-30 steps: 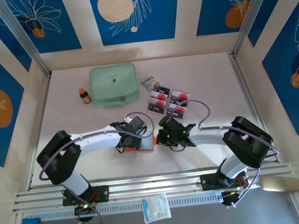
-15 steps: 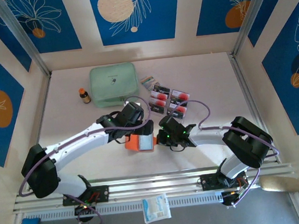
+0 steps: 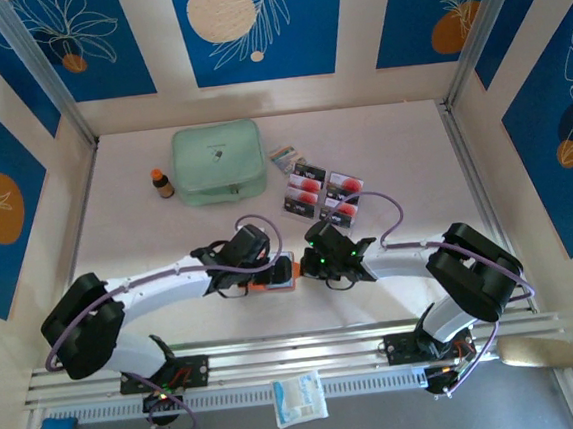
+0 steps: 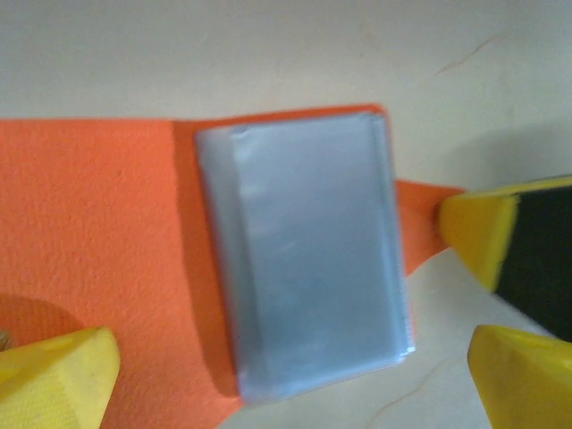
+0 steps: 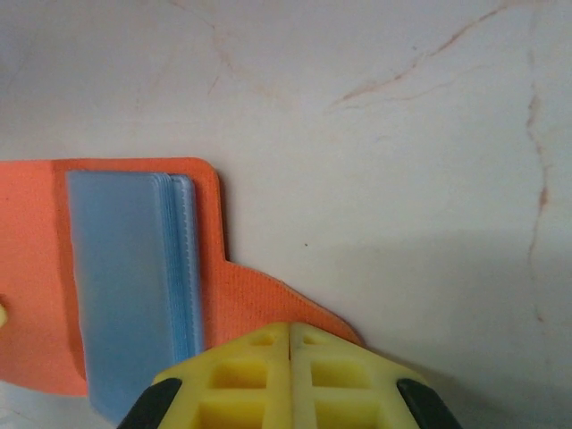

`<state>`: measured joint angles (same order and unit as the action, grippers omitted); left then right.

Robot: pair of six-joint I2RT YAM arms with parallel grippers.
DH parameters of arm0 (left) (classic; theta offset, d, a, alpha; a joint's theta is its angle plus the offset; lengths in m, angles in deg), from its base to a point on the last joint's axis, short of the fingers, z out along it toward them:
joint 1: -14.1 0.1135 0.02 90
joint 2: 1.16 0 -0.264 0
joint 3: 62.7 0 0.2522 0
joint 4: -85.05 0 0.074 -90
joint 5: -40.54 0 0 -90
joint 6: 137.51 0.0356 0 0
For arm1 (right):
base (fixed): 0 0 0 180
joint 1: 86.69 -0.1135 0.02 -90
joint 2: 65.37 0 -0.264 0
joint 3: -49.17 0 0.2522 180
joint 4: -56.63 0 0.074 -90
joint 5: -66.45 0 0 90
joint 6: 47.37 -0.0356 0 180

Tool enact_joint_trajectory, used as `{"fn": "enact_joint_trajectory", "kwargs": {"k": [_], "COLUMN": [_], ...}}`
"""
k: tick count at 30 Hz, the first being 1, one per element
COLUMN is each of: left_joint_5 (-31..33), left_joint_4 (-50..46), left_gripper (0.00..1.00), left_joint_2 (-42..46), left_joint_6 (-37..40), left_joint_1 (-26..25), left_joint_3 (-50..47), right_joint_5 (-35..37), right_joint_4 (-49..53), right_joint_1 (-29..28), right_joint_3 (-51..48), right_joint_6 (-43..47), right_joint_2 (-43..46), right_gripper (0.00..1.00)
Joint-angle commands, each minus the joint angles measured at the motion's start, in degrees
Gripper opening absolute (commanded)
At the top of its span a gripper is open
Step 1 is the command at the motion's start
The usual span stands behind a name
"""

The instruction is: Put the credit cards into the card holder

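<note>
The orange-red card holder (image 3: 284,273) lies open and flat at the table's near middle, its greyish clear sleeves (image 4: 304,259) facing up. My right gripper (image 5: 290,335) is shut on the holder's snap tab (image 5: 268,308), to the right of the sleeves (image 5: 134,286). My left gripper (image 4: 286,384) is open and hangs low over the holder, one yellow finger (image 4: 54,380) above the orange flap and the other (image 4: 523,375) past the sleeves' right edge. In the top view the two grippers (image 3: 264,267) (image 3: 308,265) meet at the holder. The credit cards (image 3: 323,194) lie in a two-by-two block farther back.
A mint-green zip pouch (image 3: 219,162) sits at the back left with a small brown bottle (image 3: 162,182) beside it. A striped packet (image 3: 284,157) lies just behind the cards. Side rails (image 3: 469,173) bound the table.
Half a second ago the left gripper was farther back with the holder's orange flap raised. It has come back down and the holder lies flat. The right arm has not moved.
</note>
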<state>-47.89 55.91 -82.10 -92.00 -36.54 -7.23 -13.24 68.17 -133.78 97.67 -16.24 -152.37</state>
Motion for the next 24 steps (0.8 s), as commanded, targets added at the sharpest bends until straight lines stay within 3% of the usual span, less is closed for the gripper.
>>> {"fn": "enact_joint_trajectory", "kwargs": {"k": [1, 8, 24], "left_joint_5": [1.81, 3.7, 6.27], "left_joint_4": [3.46, 8.99, 7.84], "left_gripper": [1.0, 1.0, 1.0], "left_joint_2": [0.89, -1.06, 2.63], "left_joint_6": [2.26, 4.43, 7.22], "left_joint_1": [0.36, 0.36, 0.11], "left_joint_3": [-2.83, -8.08, -8.4], "right_joint_5": [-0.11, -1.63, -9.53], "right_joint_4": [1.98, 2.37, 4.31], "right_joint_1": [0.82, 2.07, 4.49], "right_joint_3": [-1.63, -1.77, 5.72], "right_joint_6": [0.96, 2.46, 8.81], "right_joint_2": [-0.71, -0.21, 3.82], "right_gripper": [0.0, 0.0, 0.0]}}
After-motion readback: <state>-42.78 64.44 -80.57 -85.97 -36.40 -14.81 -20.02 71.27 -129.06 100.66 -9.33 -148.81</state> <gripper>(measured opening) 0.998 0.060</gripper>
